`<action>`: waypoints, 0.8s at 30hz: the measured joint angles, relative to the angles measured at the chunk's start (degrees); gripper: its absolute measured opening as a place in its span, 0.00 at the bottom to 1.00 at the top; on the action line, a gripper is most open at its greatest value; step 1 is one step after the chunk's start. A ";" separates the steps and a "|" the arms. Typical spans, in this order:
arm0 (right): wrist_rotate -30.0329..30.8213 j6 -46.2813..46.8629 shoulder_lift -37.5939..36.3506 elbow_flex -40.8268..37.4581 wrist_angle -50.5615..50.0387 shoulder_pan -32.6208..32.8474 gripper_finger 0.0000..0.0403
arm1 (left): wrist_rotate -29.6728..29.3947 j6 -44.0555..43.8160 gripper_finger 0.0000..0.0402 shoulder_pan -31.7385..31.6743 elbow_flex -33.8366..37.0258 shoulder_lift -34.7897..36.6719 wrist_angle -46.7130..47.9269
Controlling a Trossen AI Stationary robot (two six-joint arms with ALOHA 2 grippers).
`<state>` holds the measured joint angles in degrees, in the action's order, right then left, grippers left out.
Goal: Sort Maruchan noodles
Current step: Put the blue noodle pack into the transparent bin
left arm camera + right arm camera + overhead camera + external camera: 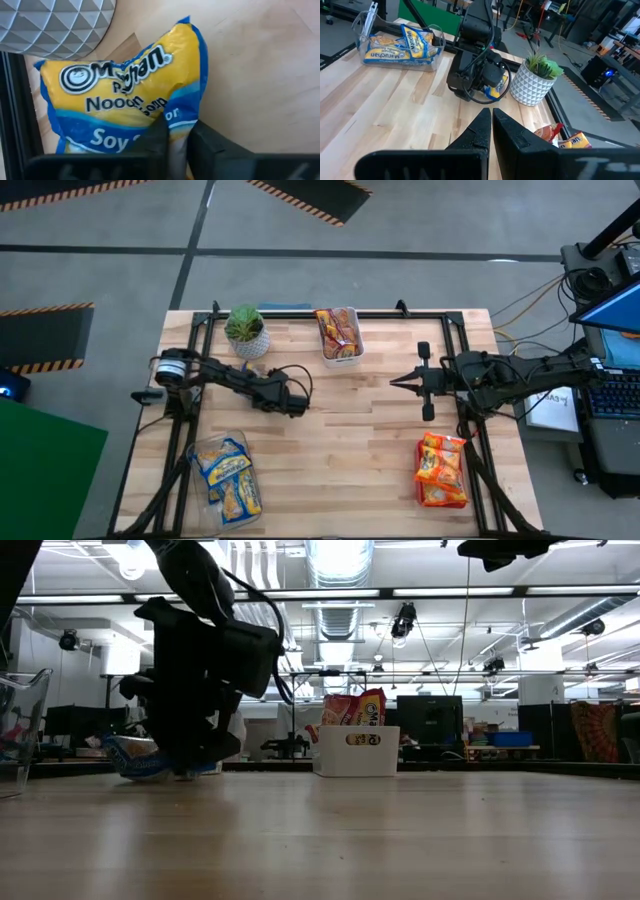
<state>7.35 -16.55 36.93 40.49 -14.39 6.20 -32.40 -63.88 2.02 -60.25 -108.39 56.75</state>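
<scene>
A blue-and-yellow Maruchan packet (125,95) lies on the wooden table beside the white plant pot (55,22). My left gripper (177,137) is shut on it. The packet also shows under that gripper in the right wrist view (496,90) and the low view (135,755). In the high view the gripper (288,400) hides most of it. My right gripper (396,381) is shut and empty, out over the table's right half, clear of the packets; it shows again in its wrist view (491,117). My left gripper pinches the packet between its two fingers at the middle of its near end (175,122), the end printed "Soy". The fingers slant down at it from above. The wrapper is crumpled around the hold. I cannot tell whether the packet's far part (100,65) rests on the table.
A clear bin (225,475) with blue-and-yellow packets stands at the near left. A white bin (340,335) with red and orange packets stands at the far middle. Orange packets (442,470) are stacked at the near right. A potted plant (245,330) stands at the far left.
</scene>
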 joint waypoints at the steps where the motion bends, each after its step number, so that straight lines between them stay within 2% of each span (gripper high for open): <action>1: 0.01 0.12 0.00 0.00 -0.01 0.00 0.02 | -0.01 0.31 0.07 0.16 0.00 0.18 0.01; 3: 0.01 0.13 0.00 0.00 -0.11 0.00 0.02 | 0.27 0.98 0.02 0.52 0.00 0.79 0.16; 11: 0.04 1.58 0.00 0.00 -0.42 0.00 0.02 | 2.57 6.70 0.00 3.47 0.00 8.84 1.22; 18: 0.04 2.64 0.00 -0.02 -0.71 0.00 0.02 | 1.78 10.99 0.00 6.79 0.00 18.12 1.31; 24: 0.02 3.86 0.02 -0.04 -1.76 0.00 0.02 | -0.15 10.47 0.00 8.22 -0.02 21.44 1.00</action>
<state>7.38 -12.69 36.95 40.45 -16.14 6.20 -32.54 -53.41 10.24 -60.27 -86.95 57.75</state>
